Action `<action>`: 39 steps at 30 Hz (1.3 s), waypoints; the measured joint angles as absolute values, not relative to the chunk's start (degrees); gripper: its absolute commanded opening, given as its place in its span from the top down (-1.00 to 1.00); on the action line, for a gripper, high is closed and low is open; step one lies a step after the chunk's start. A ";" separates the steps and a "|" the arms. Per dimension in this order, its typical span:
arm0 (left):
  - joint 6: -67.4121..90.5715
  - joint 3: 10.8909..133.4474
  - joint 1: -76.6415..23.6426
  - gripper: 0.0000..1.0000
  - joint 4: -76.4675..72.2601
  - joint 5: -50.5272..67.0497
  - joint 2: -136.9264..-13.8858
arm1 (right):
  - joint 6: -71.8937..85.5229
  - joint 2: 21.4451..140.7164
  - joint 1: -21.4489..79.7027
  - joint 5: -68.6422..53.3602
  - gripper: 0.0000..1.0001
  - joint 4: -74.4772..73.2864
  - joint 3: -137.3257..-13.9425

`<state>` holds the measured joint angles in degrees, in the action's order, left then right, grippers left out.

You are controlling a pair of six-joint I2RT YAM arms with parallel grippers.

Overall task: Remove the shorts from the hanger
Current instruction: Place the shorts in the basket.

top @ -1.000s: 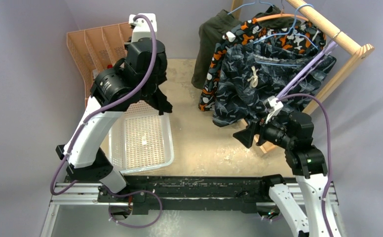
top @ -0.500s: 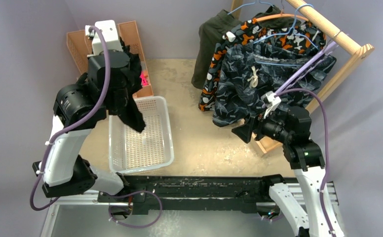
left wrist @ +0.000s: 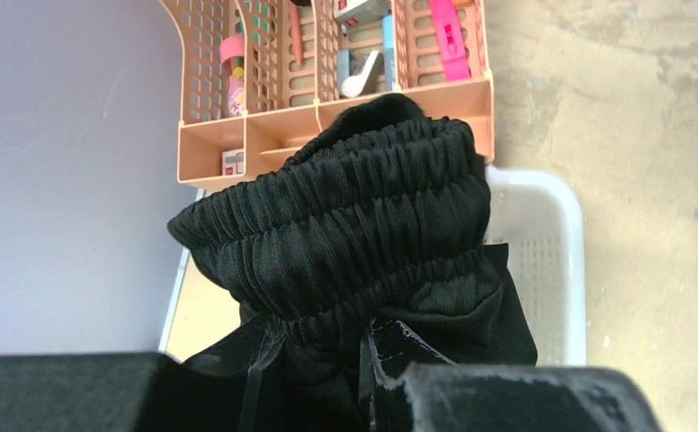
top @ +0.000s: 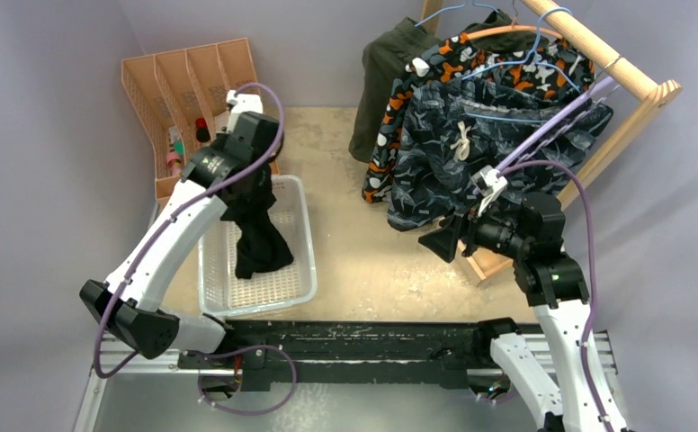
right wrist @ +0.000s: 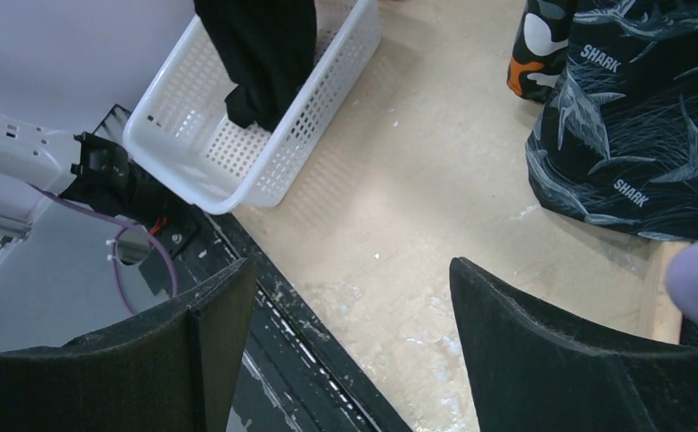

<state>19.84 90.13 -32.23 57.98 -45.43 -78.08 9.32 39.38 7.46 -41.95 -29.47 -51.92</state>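
A white slatted basket [top: 302, 270] sits on a tan table near the left arm's base. The black shorts [top: 257, 243] hang over the basket, their lower end reaching down inside it, close to its right-hand wall. Above the basket's far end, the left gripper [top: 245, 184] has its fingers pinched tightly on the bunched elastic waistband of the black shorts, which fills the left wrist view. To the right of the basket, well apart from it and over bare tabletop, the right gripper [top: 439, 241] points towards the basket with its fingers [right wrist: 543, 351] spread wide and holding nothing. Just beyond that gripper, farther right of the basket, the dark blue-grey camouflage shorts [top: 458, 162], printed with sharks, hang from a pale blue hanger [top: 507, 115] on a wooden rail [top: 617, 68]. Behind them on the same rail hang the orange, black and white camouflage shorts [top: 398, 117] and then the olive green shorts [top: 377, 76]. Just behind the basket's far left corner stands an orange slotted organiser [top: 161, 90] holding small items.
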 measured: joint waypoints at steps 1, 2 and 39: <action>19.46 90.08 -29.67 1.00 57.30 -43.38 -78.50 | 9.32 39.35 7.49 -41.95 -0.60 -29.58 -51.86; 19.18 90.21 -27.64 1.00 56.23 -41.71 -78.76 | 9.19 39.44 7.49 -41.78 -0.60 -29.65 -51.75; 27.38 76.97 -24.80 0.51 44.07 -28.71 -71.42 | 9.39 40.49 7.55 -38.46 -0.64 -28.38 -48.93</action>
<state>27.38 76.97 -24.80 44.07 -28.71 -71.42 9.39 40.49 7.55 -38.46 -28.38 -48.93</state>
